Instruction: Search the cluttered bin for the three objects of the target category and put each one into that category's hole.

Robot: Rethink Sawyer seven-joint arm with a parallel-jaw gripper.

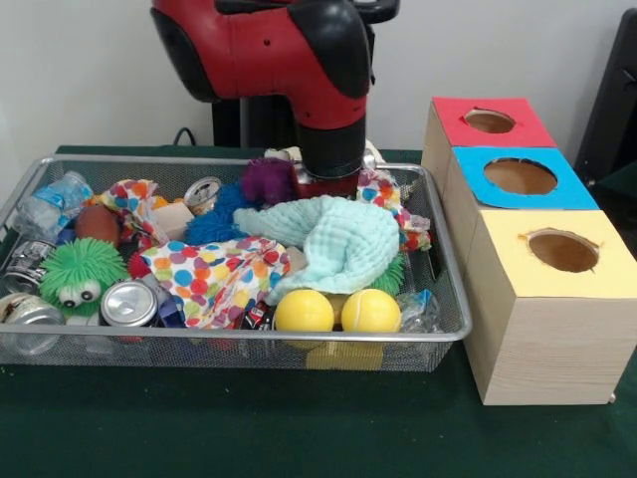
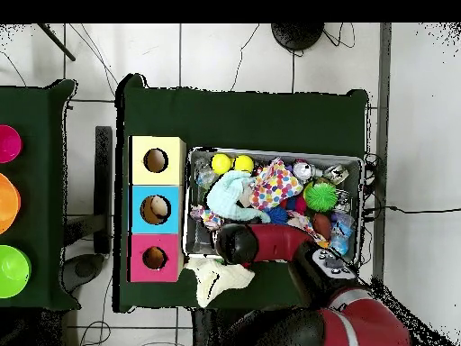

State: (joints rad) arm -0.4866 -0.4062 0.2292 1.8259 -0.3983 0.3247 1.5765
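The silver wire-mesh bin is full of clutter and also shows in the overhead view. My red and black arm reaches down into the bin's far right part; its wrist ends just behind a mint cloth. The gripper itself is hidden by the wrist and the cloths in both views. In the overhead view the wrist is over the bin's corner nearest the pink-red box. Three wooden boxes with holes stand beside the bin: red, blue, yellow.
In the bin lie two yellow balls, a polka-dot cloth, a green fuzzy toy with eyes, cans, a plastic bottle and a purple plush. A pale cloth lies on the table outside the bin.
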